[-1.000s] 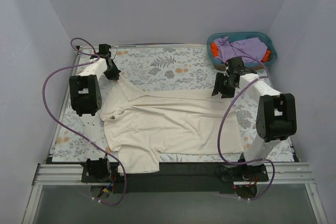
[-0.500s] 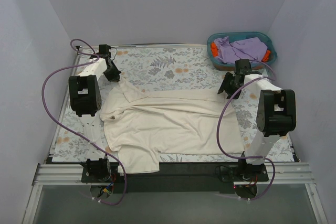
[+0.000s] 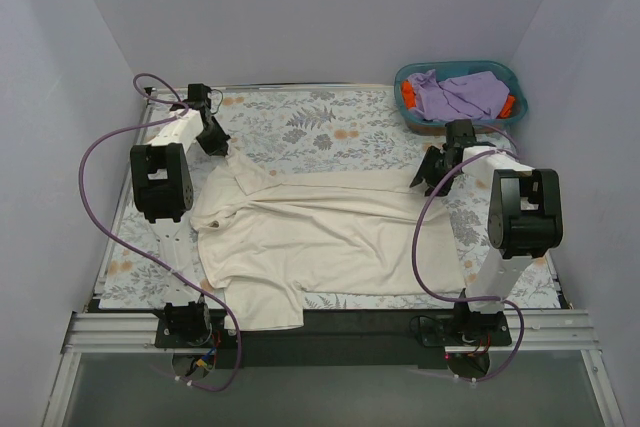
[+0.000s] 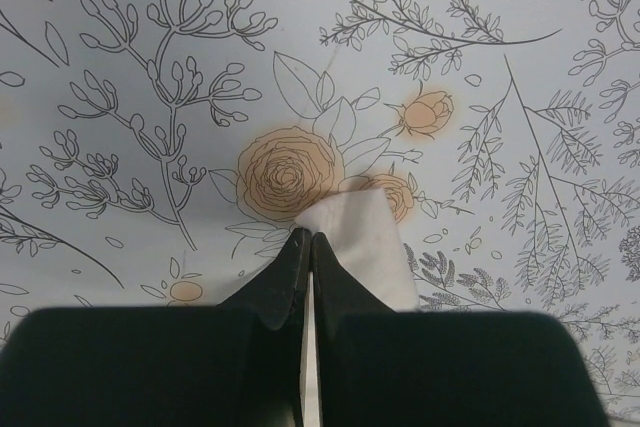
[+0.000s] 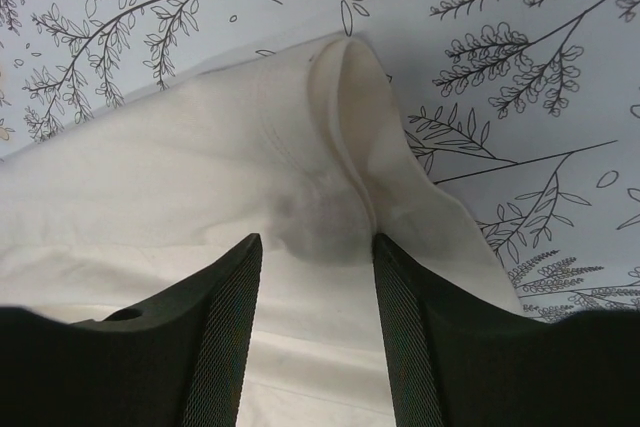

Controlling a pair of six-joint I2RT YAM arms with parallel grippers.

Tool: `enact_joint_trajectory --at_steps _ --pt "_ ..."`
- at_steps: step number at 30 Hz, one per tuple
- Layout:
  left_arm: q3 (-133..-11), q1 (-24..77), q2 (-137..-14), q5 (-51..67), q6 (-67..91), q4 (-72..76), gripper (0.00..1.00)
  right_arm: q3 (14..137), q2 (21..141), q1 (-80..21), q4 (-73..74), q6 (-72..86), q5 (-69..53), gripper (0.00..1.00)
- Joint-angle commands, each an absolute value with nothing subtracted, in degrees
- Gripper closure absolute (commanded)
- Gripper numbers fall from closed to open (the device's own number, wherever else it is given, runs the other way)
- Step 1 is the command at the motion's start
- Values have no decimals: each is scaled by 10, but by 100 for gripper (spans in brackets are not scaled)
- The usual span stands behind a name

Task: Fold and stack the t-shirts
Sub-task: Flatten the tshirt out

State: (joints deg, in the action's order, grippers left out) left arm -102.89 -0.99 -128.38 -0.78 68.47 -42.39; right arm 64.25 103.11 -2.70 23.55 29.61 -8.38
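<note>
Cream t-shirt (image 3: 320, 232) spread across the middle of the flower-printed table (image 3: 320, 122), seen from the overhead camera as I run both arms from my remote station. The cloth lies mostly flat but rumpled, with one flap hanging over the table's near edge by the left arm's base.

At the shirt's far left corner, the left gripper (image 3: 218, 144) is low on the table. On its wrist camera I see the two dark fingers pressed together, a small tongue of cream cloth poking out past their tips and a pale sliver running down between them. The left tool is clamped on the shirt. Under that corner the table print shows an orange rose.

At the shirt's far right corner, the right gripper (image 3: 425, 175) is also down at the cloth. Its wrist camera shows the fingers standing apart, with a raised, rounded fold of the shirt just ahead of the gap. Cream cloth fills the space between them, and they do not pinch it.

In the table's far right corner stands a teal basket (image 3: 505, 75), holding a crumpled purple garment (image 3: 460, 95) with an orange-red garment (image 3: 408, 95) showing at both sides under it. The basket is well apart from the cream shirt.
</note>
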Motion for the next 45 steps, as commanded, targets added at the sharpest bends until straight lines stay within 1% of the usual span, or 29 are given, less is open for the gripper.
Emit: enact_joint_trajectory --at_steps 1,4,7,8,10,11,13,20,25,30,32,39,45 --pt "-1042 -8 -1224 -1 689 -431 100 645 1041 -26 223 303 -103 53" --pt "-1042 -8 -1223 -1 690 -432 100 647 1038 -27 223 302 -104 58" --pt "-1050 -8 -1221 -2 692 -435 100 655 1034 -26 223 300 -103 69" --pt "-1054 -8 -1221 -1 693 -436 100 660 1032 -26 223 298 -102 77" --pt "-1069 -8 -1223 -1 698 -442 100 670 1030 -26 225 295 -102 85" --pt "-1077 -8 -1224 -1 700 -445 100 680 1029 -26 226 294 -102 92" --pt "-1111 -10 -1232 18 707 -457 100 694 1030 -27 228 293 -102 98" --pt "-1236 -25 -1258 60 739 -472 100 790 1057 -15 243 278 -101 99" --pt "-1236 -37 -1240 102 771 -406 100 871 1090 -6 244 265 -115 99" --pt "-1238 -44 -1225 141 811 -342 100 925 1112 -5 243 258 -121 99" --pt "-1238 -45 -1223 155 823 -322 100 944 1118 11 243 254 -125 99" --pt "-1249 -49 -1219 192 857 -287 100 954 1128 18 243 245 -126 99" --pt "-1261 -49 -1226 189 865 -276 100 941 1119 34 240 244 -114 99"
